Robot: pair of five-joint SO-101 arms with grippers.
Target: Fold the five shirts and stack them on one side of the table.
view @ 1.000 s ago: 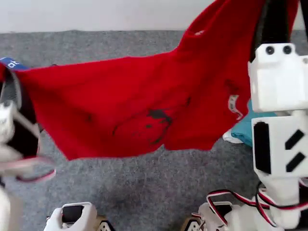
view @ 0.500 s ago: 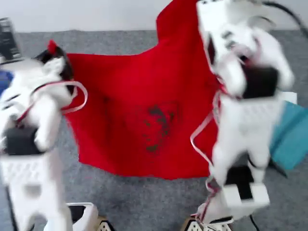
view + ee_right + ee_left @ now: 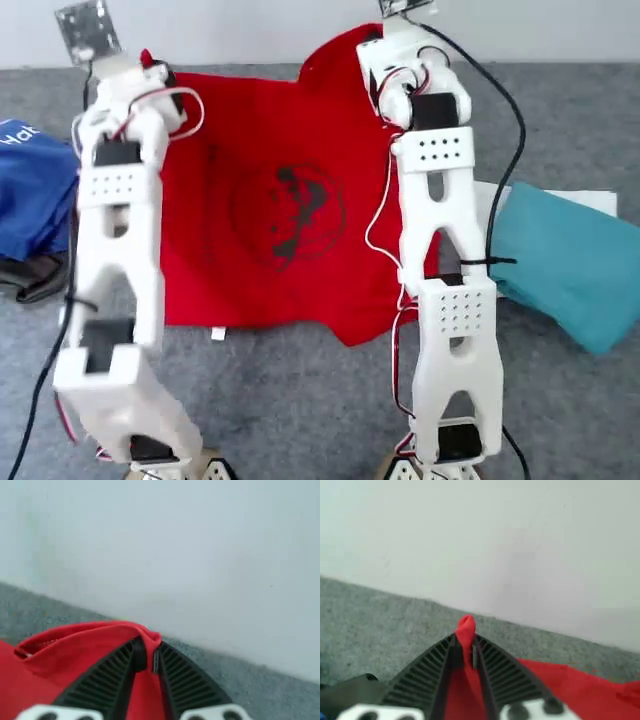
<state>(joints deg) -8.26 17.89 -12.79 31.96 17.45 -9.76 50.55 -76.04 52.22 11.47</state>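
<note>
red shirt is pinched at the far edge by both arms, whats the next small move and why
Probably keep both grippers shut and lift and move the shirt: the red shirt isn't lying flat on the table yet, and the left gripper and right gripper each pinch its far edge, so keeping hold lets them spread it before laying it down.

Both arms, left arm [image 3: 113,250] and right arm [image 3: 447,240], are white plastic built of blocky links, with perforated panels [image 3: 433,150] dotted with small holes and black servo blocks at the joints. Red, white and black wires [image 3: 185,110] loop along them; a black cable [image 3: 519,120] trails beside the right arm. The left pincer [image 3: 465,641] and right pincer [image 3: 148,648] have ribbed black fingers [image 3: 425,675] on white mounts with dark screw holes.
</note>
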